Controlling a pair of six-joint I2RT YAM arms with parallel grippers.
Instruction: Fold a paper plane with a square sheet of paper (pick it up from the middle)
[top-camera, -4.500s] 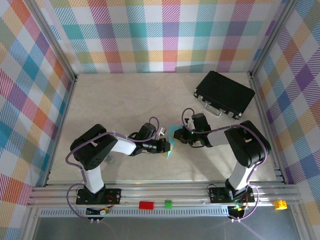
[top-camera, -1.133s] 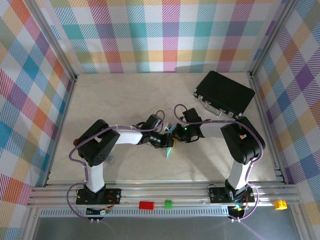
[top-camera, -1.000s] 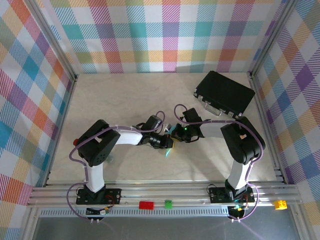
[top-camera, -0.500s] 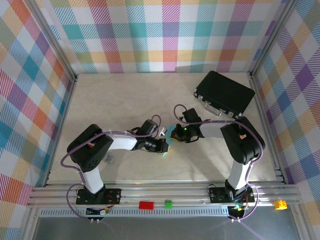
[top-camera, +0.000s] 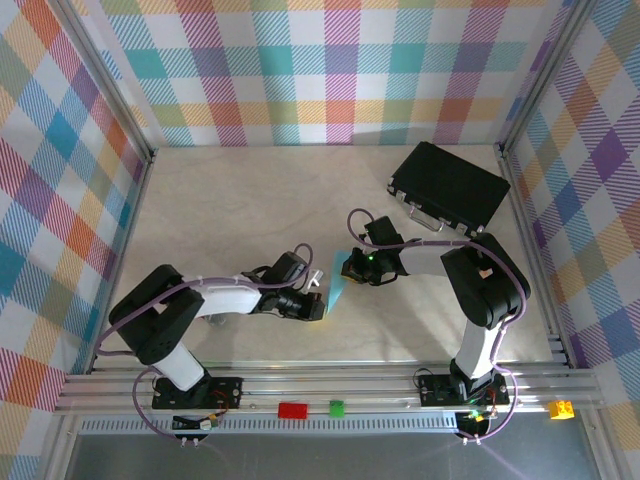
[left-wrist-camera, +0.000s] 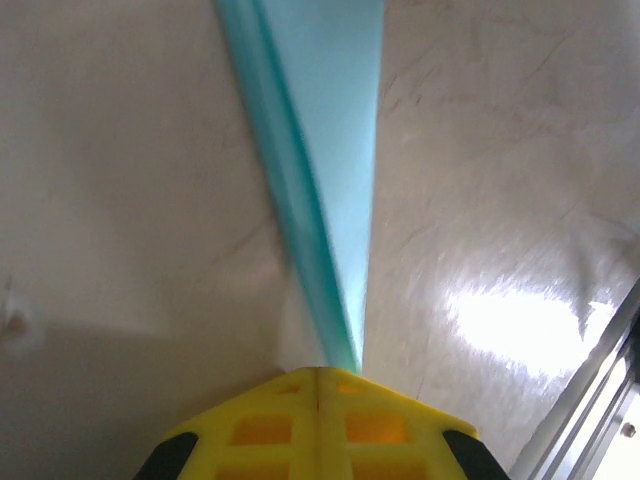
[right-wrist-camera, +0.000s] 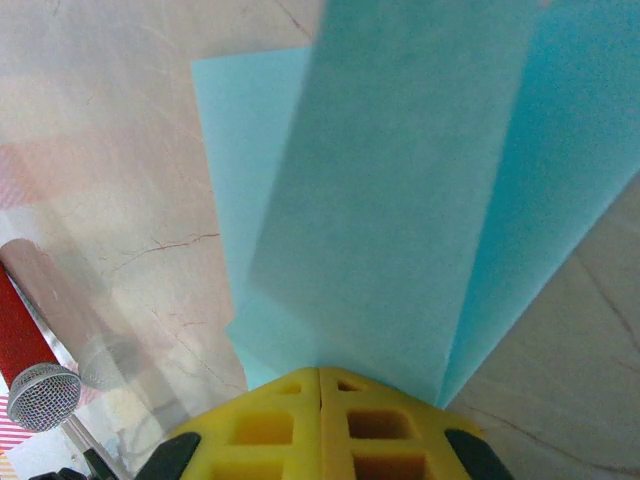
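Paper plane, mid-table: I have left gripper and right gripper pressing on its opposite ends.

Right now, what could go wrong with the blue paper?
The left gripper presses along the fold at the thin tip of the paper plane. The right gripper presses its wide end against the table. If the left gripper drags the paper, it might tear, or the wide end might slip out.

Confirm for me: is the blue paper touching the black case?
No, the paper plane is near the middle of the table, well apart from the black case in the far right corner.
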